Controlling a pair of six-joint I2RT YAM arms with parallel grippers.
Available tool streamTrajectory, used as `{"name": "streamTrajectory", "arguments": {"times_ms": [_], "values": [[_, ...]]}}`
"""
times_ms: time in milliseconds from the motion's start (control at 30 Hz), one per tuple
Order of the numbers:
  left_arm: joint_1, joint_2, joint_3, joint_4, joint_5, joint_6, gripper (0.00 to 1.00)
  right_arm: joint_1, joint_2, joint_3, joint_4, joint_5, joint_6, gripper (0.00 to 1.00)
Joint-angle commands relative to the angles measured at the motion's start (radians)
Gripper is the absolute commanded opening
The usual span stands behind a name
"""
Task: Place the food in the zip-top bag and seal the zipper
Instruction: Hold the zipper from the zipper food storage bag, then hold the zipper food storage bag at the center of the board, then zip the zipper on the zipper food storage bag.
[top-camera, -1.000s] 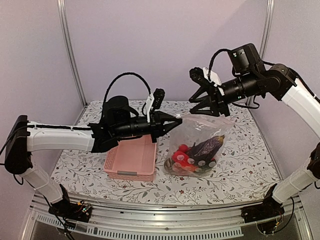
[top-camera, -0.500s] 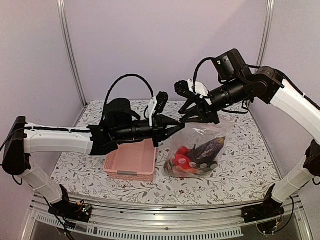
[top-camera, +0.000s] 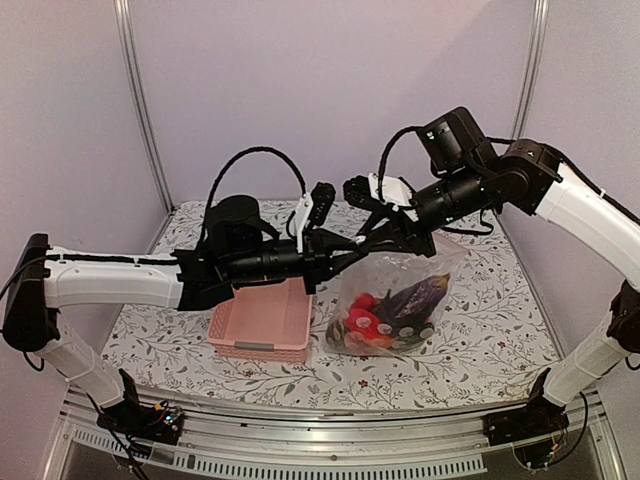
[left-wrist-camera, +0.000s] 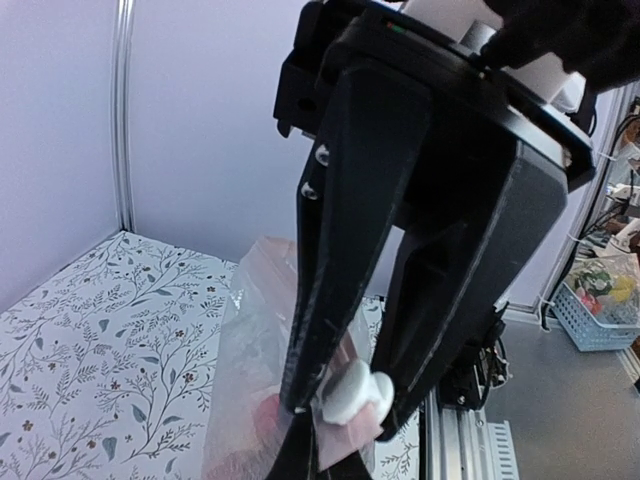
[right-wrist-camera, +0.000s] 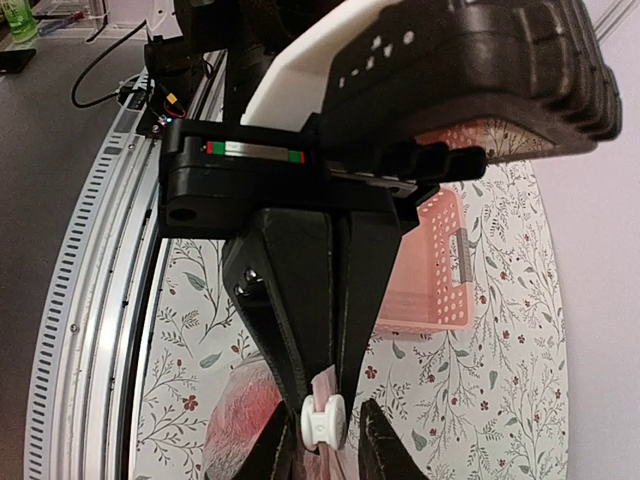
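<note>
Left tool (top-camera: 354, 247) pinches crinkly clear zip-top bag (top-camera: 400, 272).

Readable text: none is showing in any view.
Stickers (top-camera: 381, 322) on food (top-camera: 364, 300): showing only as white dots, too small to read.

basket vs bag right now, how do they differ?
Basket is pink, opaque lattice; bag is clear and crinkly. Basket shows no food; bag holds the food. Nothing grips the basket; the bag's top edge is pinched by the left gripper. Both sit side by side on the table.
</note>
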Motion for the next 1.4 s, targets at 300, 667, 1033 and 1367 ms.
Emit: {"name": "streamTrajectory", "arguments": {"times_ms": [300,667,1033,1367], "values": [[-0.016,-0.035,0.014,-0.041,-0.045,0.048,0.03,0.012,-0.009,0.0,0.012,0.045,0.006,0.05],[-0.018,-0.076,-0.019,-0.031,-0.103,0.114,0.0,0.012,0.036,0.046,-0.047,0.059,0.027,0.05],[-0.018,-0.167,-0.084,-0.037,-0.153,0.131,0.0,-0.013,0.109,0.139,-0.142,0.132,0.049,0.05],[-0.018,-0.311,-0.189,-0.077,-0.245,0.142,0.0,-0.087,0.091,0.126,-0.161,0.136,0.031,0.05]]}}
